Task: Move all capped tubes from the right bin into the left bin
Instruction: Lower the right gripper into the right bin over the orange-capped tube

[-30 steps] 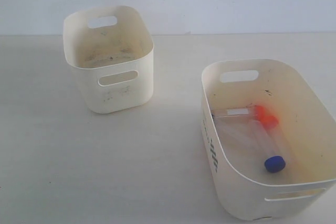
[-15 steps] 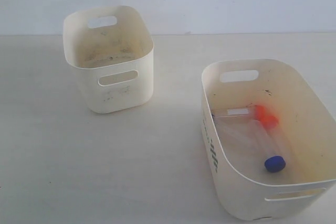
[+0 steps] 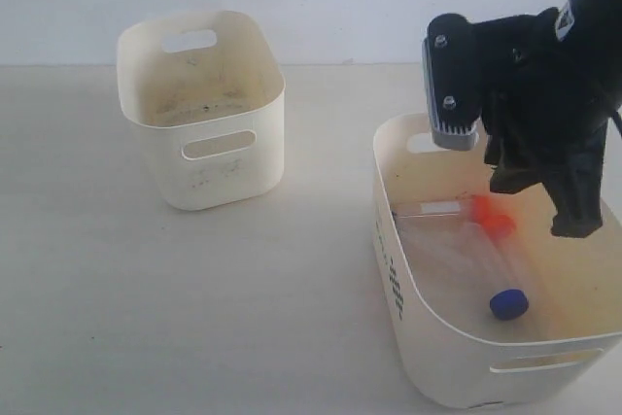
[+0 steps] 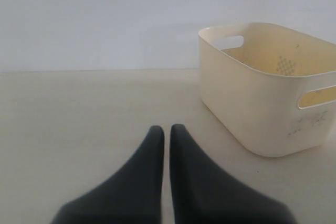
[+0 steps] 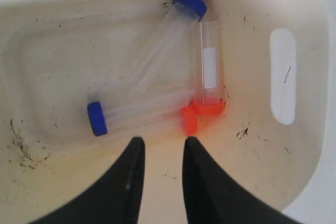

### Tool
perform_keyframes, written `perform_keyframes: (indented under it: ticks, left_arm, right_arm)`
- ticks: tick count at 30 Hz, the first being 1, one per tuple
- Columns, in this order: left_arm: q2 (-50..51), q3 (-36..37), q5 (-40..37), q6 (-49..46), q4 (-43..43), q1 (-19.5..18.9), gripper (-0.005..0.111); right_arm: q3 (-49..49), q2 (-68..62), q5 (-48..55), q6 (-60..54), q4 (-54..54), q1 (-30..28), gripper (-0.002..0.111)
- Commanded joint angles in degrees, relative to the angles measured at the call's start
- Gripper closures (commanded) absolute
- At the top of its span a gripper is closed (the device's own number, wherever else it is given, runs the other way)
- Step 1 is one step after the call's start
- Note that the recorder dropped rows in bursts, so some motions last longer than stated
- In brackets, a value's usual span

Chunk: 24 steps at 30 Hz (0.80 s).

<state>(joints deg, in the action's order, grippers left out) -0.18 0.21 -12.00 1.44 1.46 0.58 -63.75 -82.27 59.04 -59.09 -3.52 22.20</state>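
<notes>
**Left gripper** point(image 4: 166, 128): the jaws are pressed almost together with only a hairline slit between them, and they hold nothing. It sits above the bare surface point(image 3: 146, 318), well clear of the large tub. We judge it parked there because this stage belongs to the other arm.

**Small tub** point(image 3: 204, 167): it stands upright, well to the left of the large tub and farther back. Its inside carries grimy smudges, and no tube shows in the part we can see. We judge that no transfer has been completed.

**Large tub** point(image 3: 428, 357): it stands upright, with black printed marks on the side facing the small tub. It holds the tubes point(image 5: 210, 66), which lie flat on its floor and cross one another. The right wrist view shows four caps, two blue and two orange. The orange pair lie just beside each other near an end wall with a slot handle. Every tube we can find lies in this tub.

**Right gripper** point(image 5: 164, 141): it hangs over the large tub's interior, pointing down. The jaws are parted by a modest gap with nothing between them. The gap lines up near the orange caps, which we read as an approach for a first pick. Because the tubes overlap, lifting one could disturb its neighbour.
</notes>
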Motion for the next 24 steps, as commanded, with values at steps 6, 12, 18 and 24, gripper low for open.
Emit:
perform_keyframes:
  ticks: [6,12,18,24]
  left_arm:
    - [0.2,-0.2,0.4,0.6,-0.4,0.0,0.102]
    - [0.2,-0.2,0.4,0.6,-0.4,0.0,0.102]
    - [0.2,-0.2,0.4,0.6,-0.4,0.0,0.102]
    - [0.2,-0.2,0.4,0.6,-0.4,0.0,0.102]
  right_arm:
    - [7.5,-3.5,-12.6,-6.0,-8.5,0.1,0.082]
    - [12.4,-4.6,-23.9,-7.5,-9.0,0.1,0.082]
    - [15.3,-7.0,-30.3,-7.5,-9.1,0.1,0.082]
    - [15.3,-10.5,-32.9,-7.5,-9.0,0.1,0.064]
